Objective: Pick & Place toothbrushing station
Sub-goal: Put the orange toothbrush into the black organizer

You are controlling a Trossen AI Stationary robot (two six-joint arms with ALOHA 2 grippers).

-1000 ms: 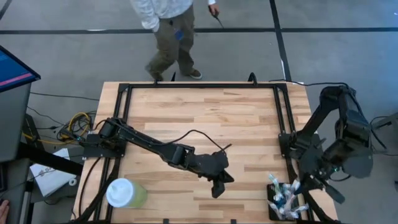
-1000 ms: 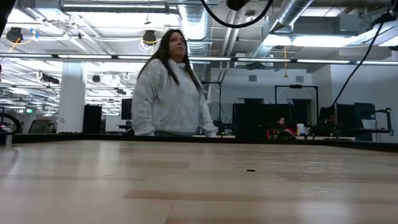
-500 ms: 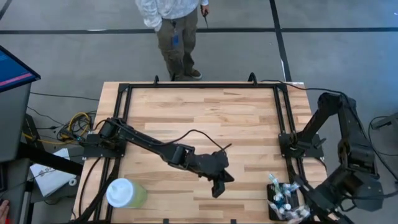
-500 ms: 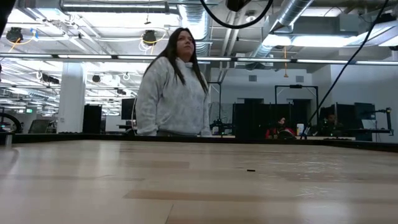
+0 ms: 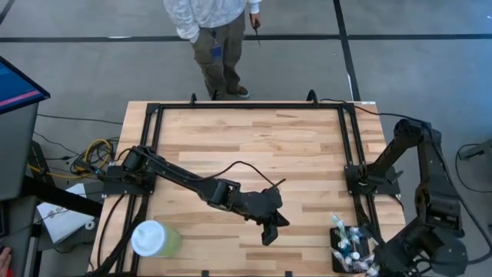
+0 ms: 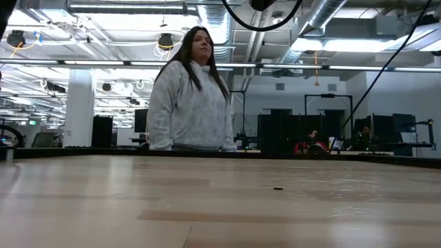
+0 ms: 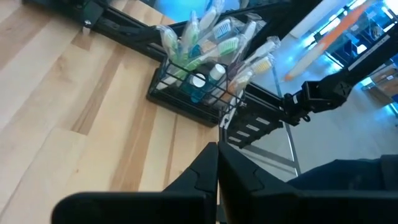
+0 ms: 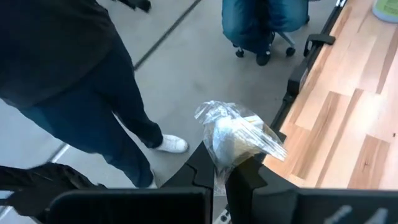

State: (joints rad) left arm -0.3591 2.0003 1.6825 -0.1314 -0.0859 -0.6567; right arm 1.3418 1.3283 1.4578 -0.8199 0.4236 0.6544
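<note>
Your right gripper [image 8: 219,167] is clamped on a wrapped toothbrush [image 8: 236,140] by the toothbrushing station [image 5: 347,248], worktop's near-right corner; left gripper [image 5: 268,232] closed, empty, mid near edge.

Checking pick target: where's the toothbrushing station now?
High view: toothbrushing station sits at the table's near right corner, beside the right gripper, with the left gripper farther left.

A pale butcher-block wooden desk [image 5: 254,146] edged by a black metal frame is carrying two things — a pale green cup with a white lid [image 5: 154,239] sitting near the left front corner, and a small black wire holder crowded with toothbrushes [image 5: 350,247] standing at the right front corner.
</note>
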